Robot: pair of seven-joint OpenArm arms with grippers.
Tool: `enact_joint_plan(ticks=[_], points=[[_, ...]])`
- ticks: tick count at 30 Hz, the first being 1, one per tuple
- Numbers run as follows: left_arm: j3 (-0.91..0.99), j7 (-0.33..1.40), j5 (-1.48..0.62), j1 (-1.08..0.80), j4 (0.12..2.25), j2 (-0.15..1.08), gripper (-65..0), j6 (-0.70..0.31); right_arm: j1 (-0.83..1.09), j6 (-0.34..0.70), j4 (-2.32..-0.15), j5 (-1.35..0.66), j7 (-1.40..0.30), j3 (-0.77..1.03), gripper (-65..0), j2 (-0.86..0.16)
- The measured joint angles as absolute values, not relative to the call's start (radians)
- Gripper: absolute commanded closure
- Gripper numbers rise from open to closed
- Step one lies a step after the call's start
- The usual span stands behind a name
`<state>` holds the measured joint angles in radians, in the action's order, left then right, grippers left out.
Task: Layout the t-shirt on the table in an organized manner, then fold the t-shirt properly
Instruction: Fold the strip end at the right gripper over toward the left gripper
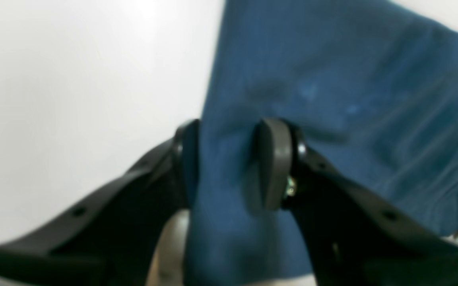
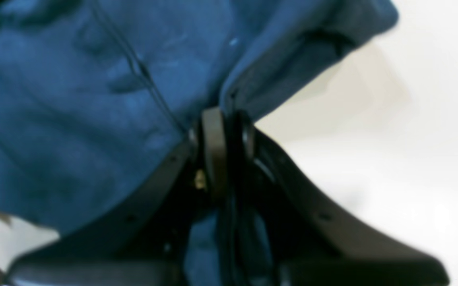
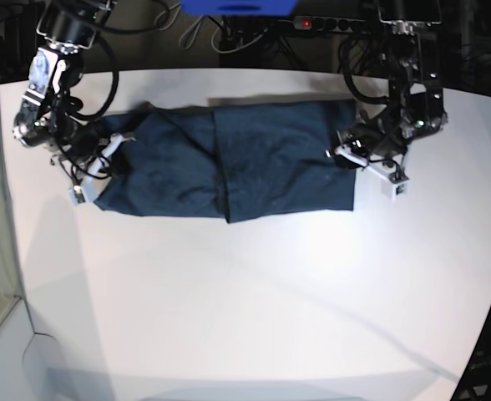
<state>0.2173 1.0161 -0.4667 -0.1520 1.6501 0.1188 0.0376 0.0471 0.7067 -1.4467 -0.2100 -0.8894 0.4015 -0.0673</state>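
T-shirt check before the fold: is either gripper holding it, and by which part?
Only the right gripper holds the t-shirt. The left gripper is part open around one end's edge; the right gripper has its jaws shut on the opposite end's edge.

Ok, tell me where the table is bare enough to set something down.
The table is bare across its whole near half, in front of the t-shirt. Crowded: the far strip, where the right gripper pinches one end of the shirt and the left gripper is part open at the other.

The t-shirt [image 3: 254, 163] is soft, matt navy cloth, creased and faintly fuzzy up close. The counter [image 3: 254, 301] beneath it is smooth matt white with a slight sheen. Both the left end effector [image 1: 229, 159] and the right end effector [image 2: 223, 153] look like dark, smooth, semi-matt plastic.
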Motion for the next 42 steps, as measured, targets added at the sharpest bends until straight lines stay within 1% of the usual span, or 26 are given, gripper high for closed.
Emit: enact_joint_plan(ticks=[2, 4, 7, 9, 11, 15, 20, 23, 26, 29, 31, 35, 37, 42], points=[[0.225, 1.018, -0.469, -0.159, 1.699, 0.117, -24.1, 0.038, 0.052, 0.707, -1.507, -0.19, -0.974, 0.396, 0.0, -0.059], [0.271, 1.016, -0.486, -0.158, 1.745, 0.105, -24.1, 0.037, 0.063, 0.706, -1.569, -0.199, -1.065, 0.392, 0.0, -0.055], [0.362, 1.014, -0.583, -0.178, 1.782, 0.104, -24.1, 0.037, 0.08, 0.703, -1.657, -0.202, -1.192, 0.392, 0.0, -0.056], [0.434, 1.024, -0.614, -0.186, 1.762, 0.102, -24.1, 0.037, 0.091, 0.702, -1.709, -0.199, -1.262, 0.392, 0.0, -0.056], [0.476, 1.008, -0.607, -0.177, 1.7, 0.114, -24.0, 0.04, 0.096, 0.702, -1.759, -0.21, -1.292, 0.394, 0.0, -0.056], [0.442, 1.008, -0.605, -0.141, 1.558, 0.153, -23.8, 0.041, 0.083, 0.702, -1.834, -0.267, -1.319, 0.392, 0.0, -0.055], [0.387, 0.977, -0.634, -0.086, 1.481, 0.154, -23.8, 0.033, 0.086, 0.702, -1.893, -0.271, -1.378, 0.393, 0.0, -0.036], [0.353, 0.969, -0.633, -0.073, 1.473, 0.151, -23.8, 0.032, 0.084, 0.702, -1.931, -0.28, -1.396, 0.384, 0.0, -0.014], [0.313, 0.965, -0.634, -0.069, 1.473, 0.152, -23.8, 0.03, 0.086, 0.702, -1.977, -0.269, -1.409, 0.333, 0.0, 0.001], [0.299, 0.963, -0.635, -0.069, 1.473, 0.151, -23.8, 0.03, 0.086, 0.702, -1.99, -0.3, -1.405, 0.27, 0.0, 0.009], [0.297, 0.963, -0.635, -0.069, 1.473, 0.151, -23.8, 0.03, 0.084, 0.702, -1.992, -0.305, -1.407, 0.26, 0.0, 0.031], [0.297, 0.963, -0.638, -0.07, 1.473, 0.151, -23.8, 0.03, 0.084, 0.702, -1.992, -0.403, -1.413, 0.258, 0.0, 0.054], [0.297, 0.963, -0.638, -0.07, 1.473, 0.152, -23.8, 0.029, 0.082, 0.702, -1.992, -0.419, -1.413, 0.247, 0.0, 0.068], [0.297, 0.96, -0.639, -0.072, 1.473, 0.149, -23.8, 0.029, 0.057, 0.702, -1.991, -0.42, -1.414, 0.118, 0.0, 0.101]])
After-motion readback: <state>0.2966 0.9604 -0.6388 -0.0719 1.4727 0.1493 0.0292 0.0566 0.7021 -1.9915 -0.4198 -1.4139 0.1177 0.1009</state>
